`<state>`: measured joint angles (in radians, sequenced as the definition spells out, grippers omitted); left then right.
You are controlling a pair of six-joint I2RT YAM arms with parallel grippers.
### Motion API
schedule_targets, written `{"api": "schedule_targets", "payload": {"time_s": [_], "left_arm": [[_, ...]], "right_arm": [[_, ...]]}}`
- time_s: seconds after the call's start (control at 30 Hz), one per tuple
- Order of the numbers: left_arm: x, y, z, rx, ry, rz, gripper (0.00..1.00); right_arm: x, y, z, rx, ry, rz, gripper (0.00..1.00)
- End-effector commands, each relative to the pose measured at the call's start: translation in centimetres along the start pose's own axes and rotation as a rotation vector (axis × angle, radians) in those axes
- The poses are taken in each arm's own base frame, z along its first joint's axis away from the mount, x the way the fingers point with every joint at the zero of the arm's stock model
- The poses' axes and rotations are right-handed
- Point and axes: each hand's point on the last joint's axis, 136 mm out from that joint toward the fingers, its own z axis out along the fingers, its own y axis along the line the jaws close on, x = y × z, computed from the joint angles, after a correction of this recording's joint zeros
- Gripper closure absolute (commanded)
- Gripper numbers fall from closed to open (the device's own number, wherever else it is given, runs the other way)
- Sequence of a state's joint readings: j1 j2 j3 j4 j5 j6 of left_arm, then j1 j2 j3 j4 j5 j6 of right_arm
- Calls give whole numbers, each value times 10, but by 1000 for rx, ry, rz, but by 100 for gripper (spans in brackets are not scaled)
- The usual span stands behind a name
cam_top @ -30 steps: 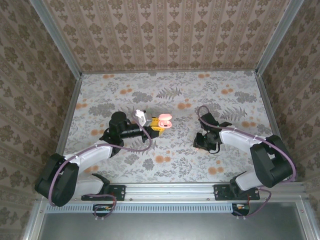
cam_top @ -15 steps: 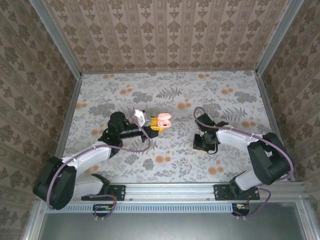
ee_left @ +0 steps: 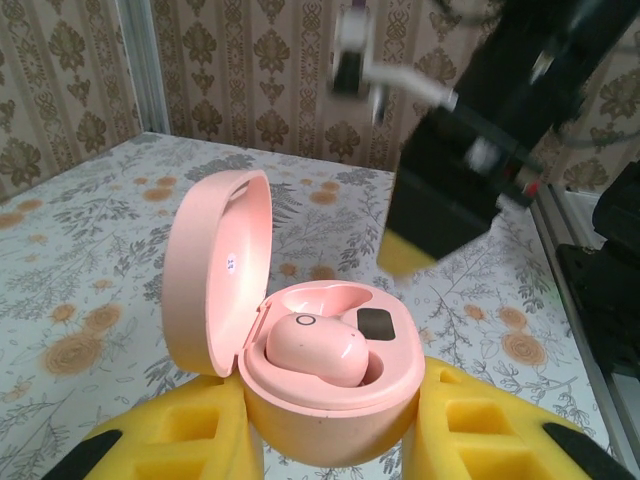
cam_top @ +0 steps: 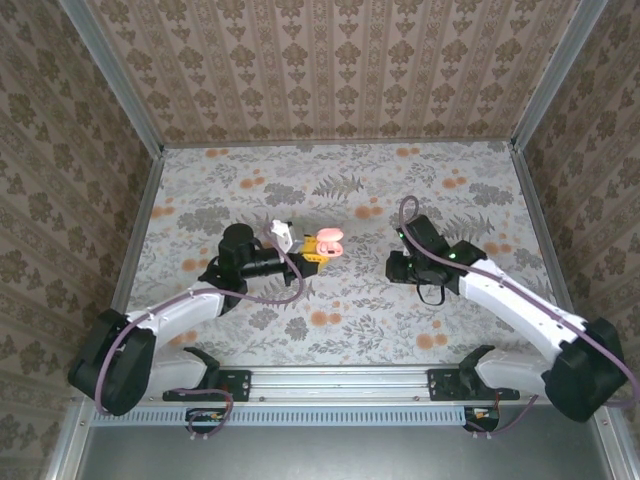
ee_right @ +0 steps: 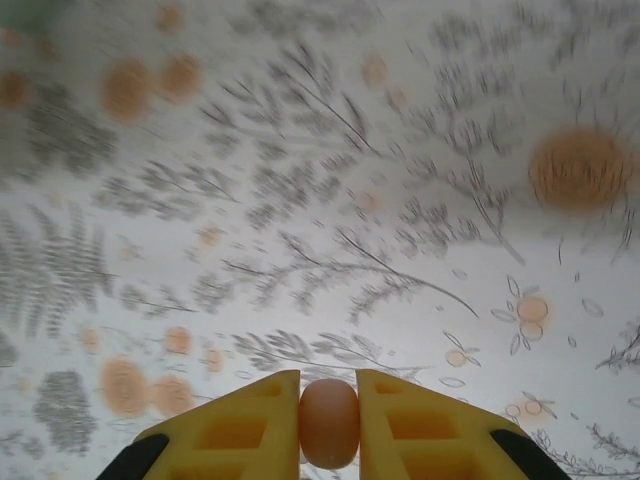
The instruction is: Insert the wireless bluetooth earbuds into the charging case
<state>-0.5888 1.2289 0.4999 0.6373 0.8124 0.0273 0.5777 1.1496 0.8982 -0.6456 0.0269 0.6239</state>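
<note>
Right gripper (cam_top: 400, 265): rising since earlier; I'm pinching the bud (ee_right: 329, 424).
Left gripper (cam_top: 313, 250): clamping the case (ee_left: 330, 415).
Bud: sitting near my fingertips, risking slipping out.

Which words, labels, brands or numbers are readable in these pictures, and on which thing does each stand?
Tiny bluish mark inside the lid of the pink case: too small to read.
Dark window in the case: no text shows.
No other text can be read.
</note>
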Motion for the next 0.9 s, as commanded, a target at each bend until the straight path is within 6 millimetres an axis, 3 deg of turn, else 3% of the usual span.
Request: {"api": "schedule_targets", "payload": {"time_s": [0.0, 0.13, 0.3, 0.63, 0.87], "left_arm": [[-19, -3, 8, 35, -43, 48, 82], [-22, -5, 17, 57, -44, 51, 82], [-26, -6, 23, 68, -46, 52, 82], [-28, -7, 24, 71, -48, 49, 82], [-26, -10, 21, 70, -43, 48, 82]], "right_arm": [[-24, 8, -37, 45, -129, -86, 82], [-44, 40, -69, -7, -247, -180, 82], [-55, 72, -84, -100, -306, -228, 81], [-53, 115, -73, -156, -289, -381, 81], [-53, 124, -64, -138, -276, -439, 80]]}}
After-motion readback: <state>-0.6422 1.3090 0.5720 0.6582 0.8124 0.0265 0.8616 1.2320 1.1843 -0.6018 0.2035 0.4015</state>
